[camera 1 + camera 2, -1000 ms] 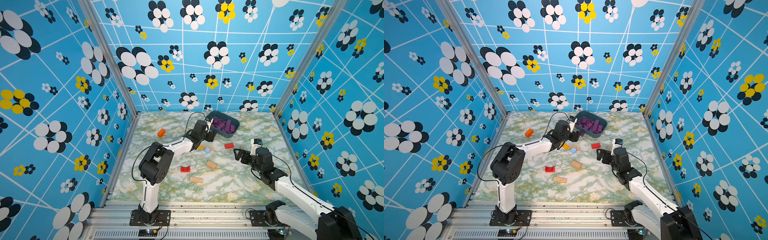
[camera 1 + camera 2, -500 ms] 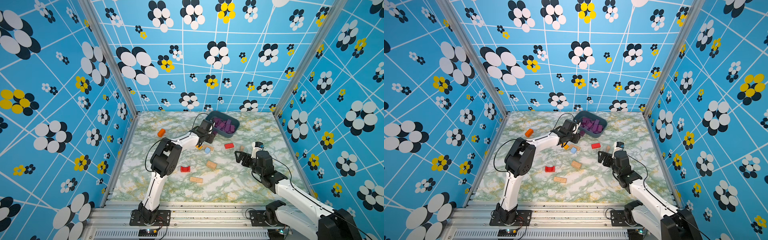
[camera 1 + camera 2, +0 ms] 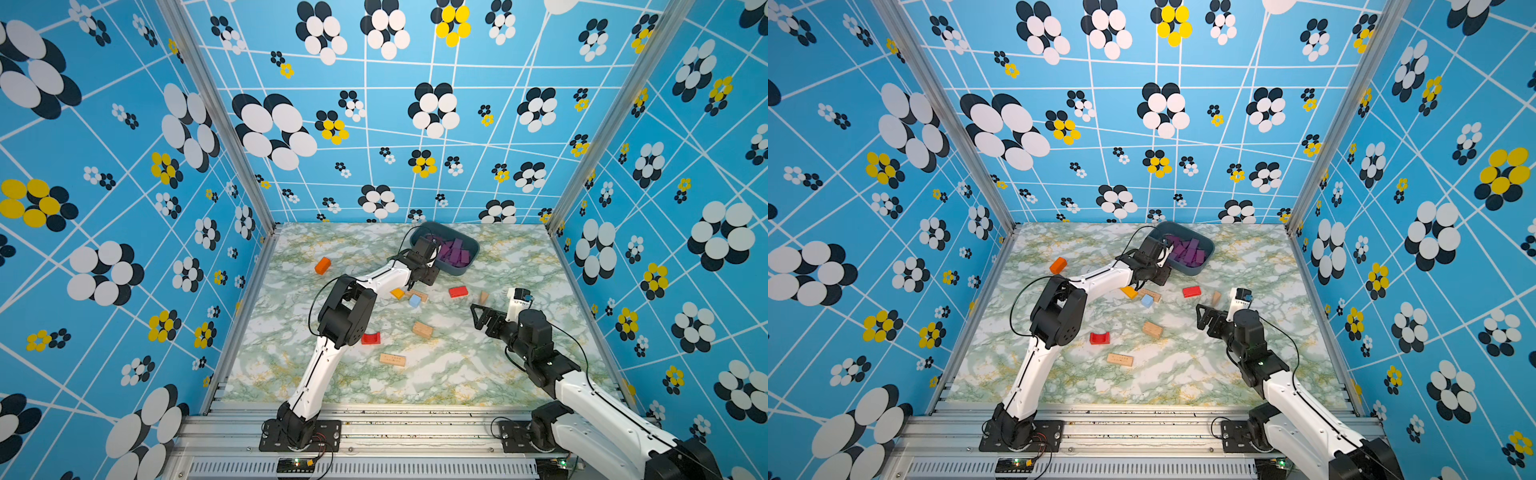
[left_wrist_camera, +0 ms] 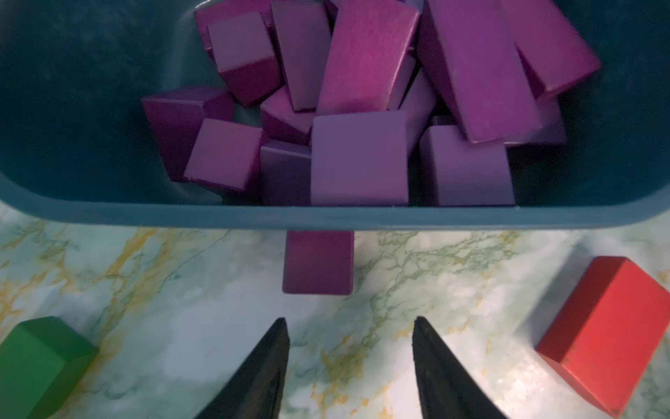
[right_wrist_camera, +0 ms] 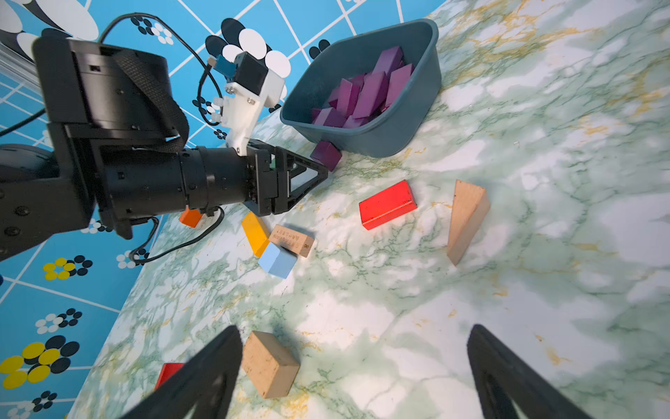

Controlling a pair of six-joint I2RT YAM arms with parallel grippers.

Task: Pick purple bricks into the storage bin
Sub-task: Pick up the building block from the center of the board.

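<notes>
Looking down, both top views: a marble tabletop point(image 3: 457, 374) sits inside blue flowered walls, and two arms reach in from the lower edge.
Storage bin: the slate-blue storage bin point(image 3: 457, 269) sits just above the frame's centre, at the table's far edge, with purple bricks point(image 3: 455, 251) piled inside.
Left arm: the left arm point(image 3: 386, 276) stretches to the bin's lower-left corner, and its wrist hides the fingers.
Right gripper: the right gripper point(image 3: 477, 316), right of centre, is spread wide and empty above bare marble.
Stray blocks: an orange block point(image 3: 323, 265) lies left of centre.
Left wrist view, left gripper: the left gripper point(image 4: 350, 323) has its fingers apart with nothing between them.
Loose purple brick: the loose purple brick point(image 4: 317, 263) lies on the marble just beyond the tips, its far end under the bin's rim.
Neighbours: a red block point(image 4: 609, 333) and a green block point(image 4: 40, 359) flank it, well apart.
Right wrist view, fingers: they are spread wide and hold nothing, with a tan block point(image 5: 270, 362) just beside one.
Farther off: the left gripper's tips almost touch the loose purple brick at the bin's foot, and a tan wedge point(image 5: 466, 221) lies nearby.
</notes>
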